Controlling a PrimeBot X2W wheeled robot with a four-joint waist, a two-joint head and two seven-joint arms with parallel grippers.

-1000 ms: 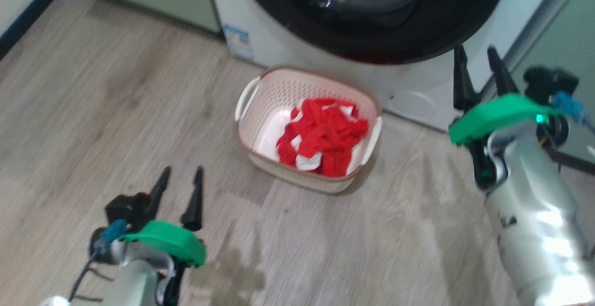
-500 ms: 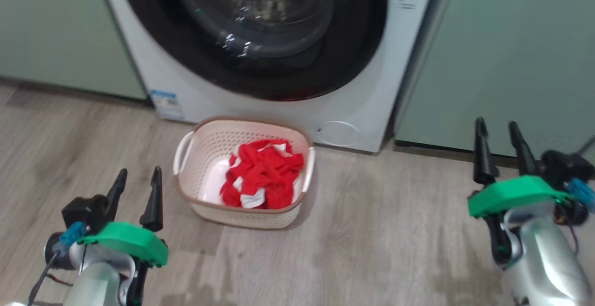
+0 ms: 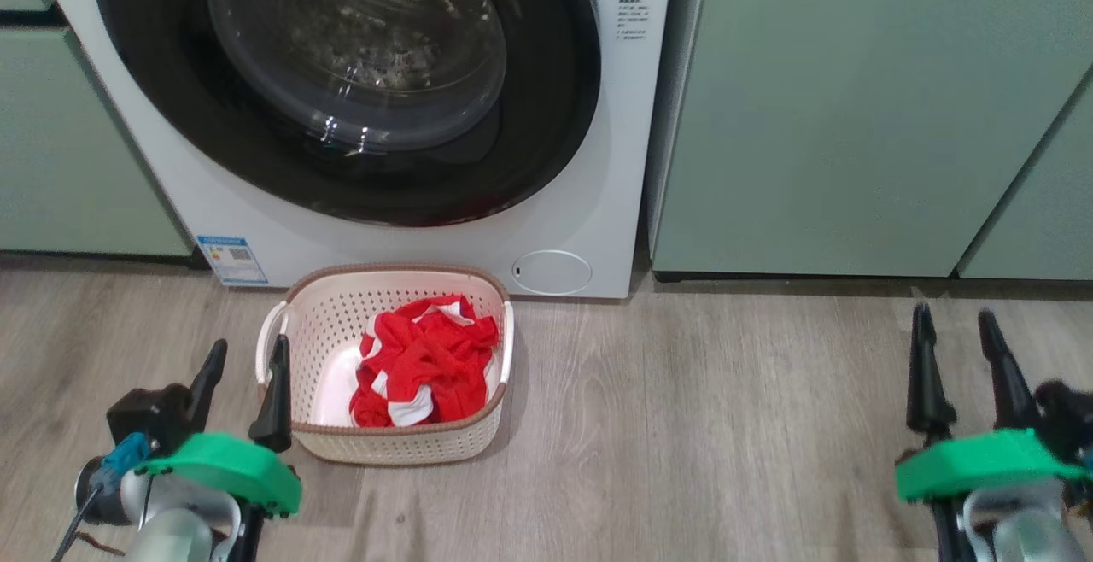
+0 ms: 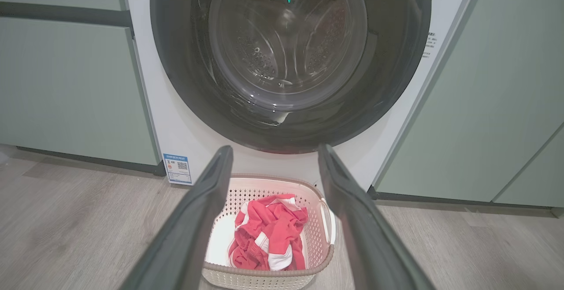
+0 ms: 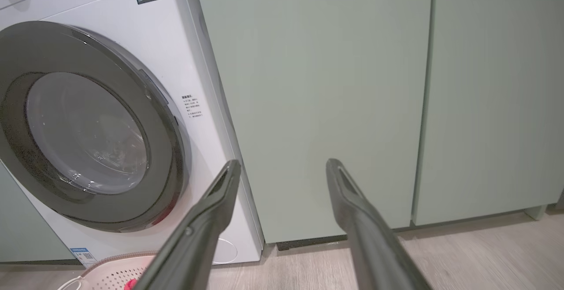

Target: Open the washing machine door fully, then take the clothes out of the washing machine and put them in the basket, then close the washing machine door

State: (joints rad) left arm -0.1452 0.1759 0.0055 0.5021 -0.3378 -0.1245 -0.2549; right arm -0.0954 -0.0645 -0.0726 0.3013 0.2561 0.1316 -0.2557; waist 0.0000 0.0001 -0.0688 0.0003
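Note:
The white washing machine [image 3: 598, 160] stands ahead with its round black-rimmed door [image 3: 546, 118] shut flat against the front; the steel drum shows through the glass [image 4: 286, 43]. On the floor before it sits the cream basket [image 3: 316, 323] holding red and white clothes [image 3: 423, 357]. My left gripper [image 3: 246, 357] is open just left of the basket, empty. Far to the right, my right gripper [image 3: 956, 323] is open and empty above the floor. The door [image 5: 88, 131] appears at the left of the right wrist view, and the basket [image 4: 317, 219] lies between the fingers in the left wrist view.
Pale green cabinets [image 3: 854, 118] flank the machine on the right and on the left [image 3: 77, 169]. Wood-look floor [image 3: 700, 425] stretches between the basket and my right gripper. A blue label sticker [image 3: 232, 259] and a round service cap [image 3: 553, 272] mark the machine's lower front.
The head camera has tilted up and shifted, so the machine front and cabinets fill more of the view. Both grippers stay open and empty, low in the view.

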